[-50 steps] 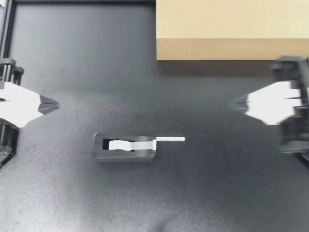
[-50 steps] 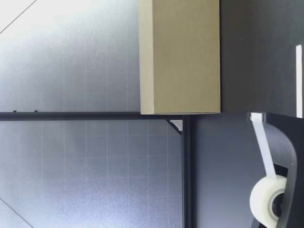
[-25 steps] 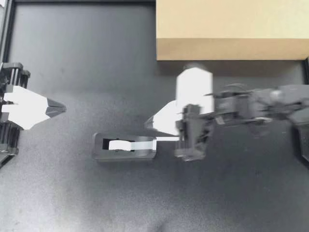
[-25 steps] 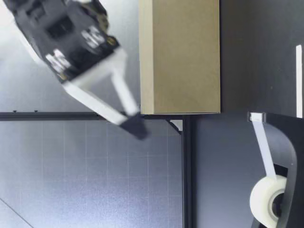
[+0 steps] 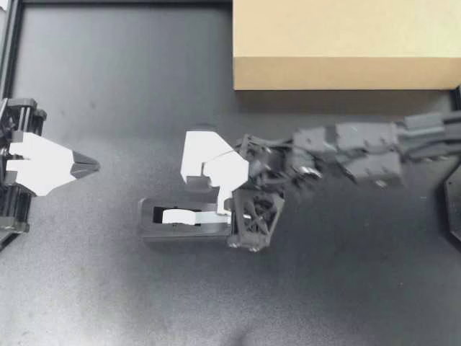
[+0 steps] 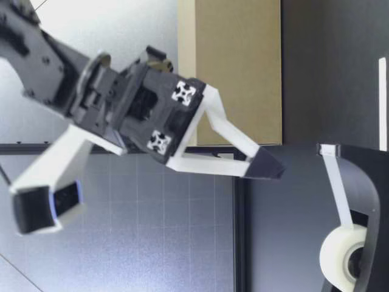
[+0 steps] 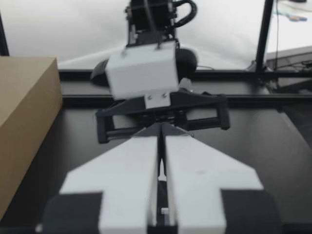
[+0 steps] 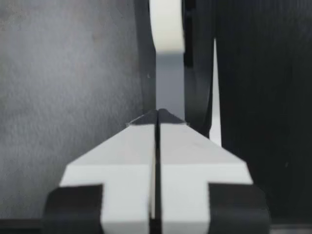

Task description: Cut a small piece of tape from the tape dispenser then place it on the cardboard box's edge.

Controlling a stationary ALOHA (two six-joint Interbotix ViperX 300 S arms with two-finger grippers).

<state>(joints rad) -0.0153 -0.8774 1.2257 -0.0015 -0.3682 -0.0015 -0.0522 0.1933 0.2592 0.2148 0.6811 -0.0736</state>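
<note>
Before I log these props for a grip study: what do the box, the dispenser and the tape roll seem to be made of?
Cardboard box: tan, matte, flat faces with crisp edges, so probably cardboard.
Tape dispenser: dark, smooth, moulded-looking shell, likely plastic.
Tape roll: whitish, faintly translucent, slightly glossy, probably plastic film tape, though a matte paper-like type cannot be ruled out.

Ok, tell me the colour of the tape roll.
The tape roll is white; the low view shows it best.
</note>
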